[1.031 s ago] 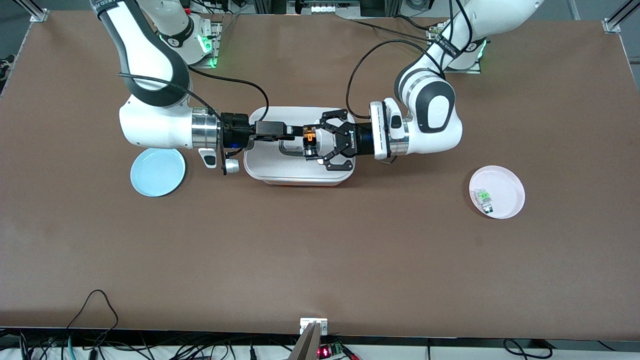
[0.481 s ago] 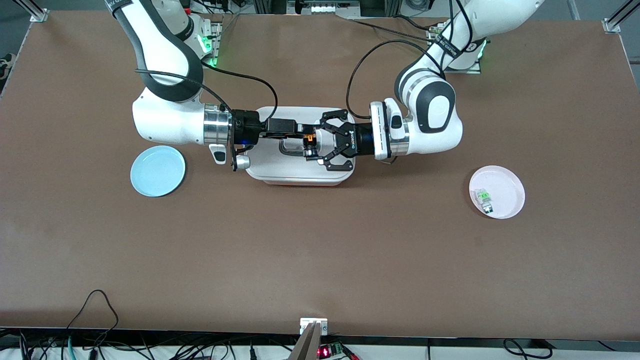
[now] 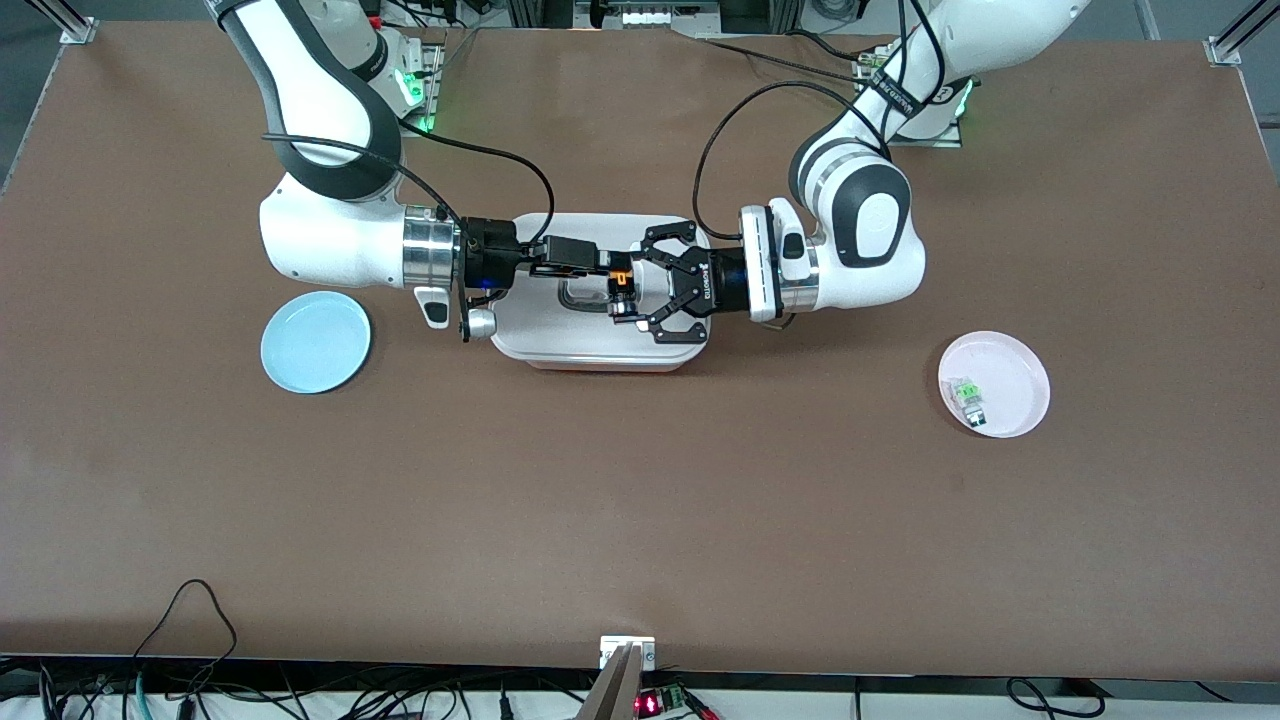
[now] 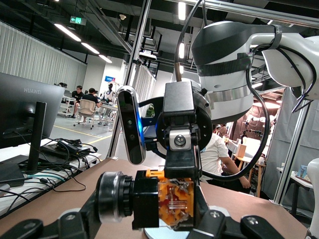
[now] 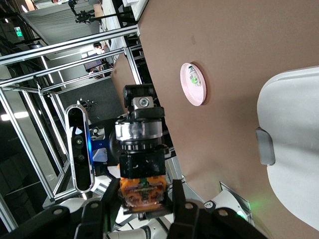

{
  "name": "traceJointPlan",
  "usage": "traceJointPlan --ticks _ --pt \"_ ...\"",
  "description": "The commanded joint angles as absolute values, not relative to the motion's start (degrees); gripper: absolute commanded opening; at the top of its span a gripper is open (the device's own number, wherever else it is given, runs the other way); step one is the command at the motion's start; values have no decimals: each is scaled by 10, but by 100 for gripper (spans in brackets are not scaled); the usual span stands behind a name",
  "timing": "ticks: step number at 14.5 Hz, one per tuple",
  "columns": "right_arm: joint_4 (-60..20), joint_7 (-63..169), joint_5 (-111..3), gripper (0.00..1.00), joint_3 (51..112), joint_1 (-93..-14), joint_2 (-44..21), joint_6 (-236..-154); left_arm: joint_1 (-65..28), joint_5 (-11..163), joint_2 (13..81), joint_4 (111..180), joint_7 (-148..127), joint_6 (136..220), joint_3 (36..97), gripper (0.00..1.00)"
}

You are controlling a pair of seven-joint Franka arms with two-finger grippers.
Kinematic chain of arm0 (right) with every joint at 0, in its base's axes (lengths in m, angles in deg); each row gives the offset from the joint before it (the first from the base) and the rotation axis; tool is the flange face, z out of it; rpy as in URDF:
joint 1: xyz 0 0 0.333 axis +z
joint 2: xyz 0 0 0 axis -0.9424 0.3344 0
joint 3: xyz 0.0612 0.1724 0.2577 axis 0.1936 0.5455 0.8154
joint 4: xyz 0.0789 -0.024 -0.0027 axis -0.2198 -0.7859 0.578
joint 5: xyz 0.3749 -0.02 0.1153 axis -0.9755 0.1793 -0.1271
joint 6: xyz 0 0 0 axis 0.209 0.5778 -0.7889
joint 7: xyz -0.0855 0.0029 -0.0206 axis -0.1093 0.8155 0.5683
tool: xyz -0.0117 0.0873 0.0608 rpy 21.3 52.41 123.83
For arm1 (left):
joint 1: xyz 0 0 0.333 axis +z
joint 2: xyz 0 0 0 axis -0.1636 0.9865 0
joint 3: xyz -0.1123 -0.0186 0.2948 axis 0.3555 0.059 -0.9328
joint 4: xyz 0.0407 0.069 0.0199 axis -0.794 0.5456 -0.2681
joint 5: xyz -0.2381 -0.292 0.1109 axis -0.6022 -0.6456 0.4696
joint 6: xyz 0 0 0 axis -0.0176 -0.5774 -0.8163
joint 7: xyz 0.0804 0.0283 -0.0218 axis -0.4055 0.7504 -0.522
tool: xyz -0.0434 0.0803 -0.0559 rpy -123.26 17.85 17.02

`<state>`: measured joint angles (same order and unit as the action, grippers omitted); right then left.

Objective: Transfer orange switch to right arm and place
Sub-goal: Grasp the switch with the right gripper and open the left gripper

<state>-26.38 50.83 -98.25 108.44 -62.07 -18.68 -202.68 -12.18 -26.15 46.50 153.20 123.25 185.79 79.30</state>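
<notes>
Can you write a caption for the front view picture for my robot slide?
Over the white tray, the left gripper grips the orange switch and the right gripper closes on it.

My two grippers, left gripper and right gripper, meet over a lidded box mid-table, the switch between them. One plate lies toward my right arm's end, another toward my left's.

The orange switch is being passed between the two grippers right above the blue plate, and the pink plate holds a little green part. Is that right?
Not quite. In the front view the orange switch sits between the left gripper and the right gripper above the white lidded container, not the blue plate, which lies toward the right arm's end. The pink plate does hold the green part.
</notes>
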Motion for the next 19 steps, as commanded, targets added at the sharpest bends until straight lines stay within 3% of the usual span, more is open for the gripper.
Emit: traceJointPlan --ticks 1,3,4,15,19 --pt "-272 509 -987 32 1087 -618 -191 -2028 -119 -277 463 1523 1250 1859 795 0" --pt "-272 509 -987 32 1087 -618 -191 -2027 -119 -277 463 1523 1250 1859 796 0" --pt "-272 509 -987 32 1087 -618 -191 -2027 -119 -277 463 1524 1253 1857 795 99" --pt "-268 505 -981 32 1086 -618 -197 -2027 -106 -266 451 1523 1251 1853 795 100" --pt "-270 499 -940 15 1085 -619 -205 -2030 -78 -220 450 1519 1245 1835 796 100"
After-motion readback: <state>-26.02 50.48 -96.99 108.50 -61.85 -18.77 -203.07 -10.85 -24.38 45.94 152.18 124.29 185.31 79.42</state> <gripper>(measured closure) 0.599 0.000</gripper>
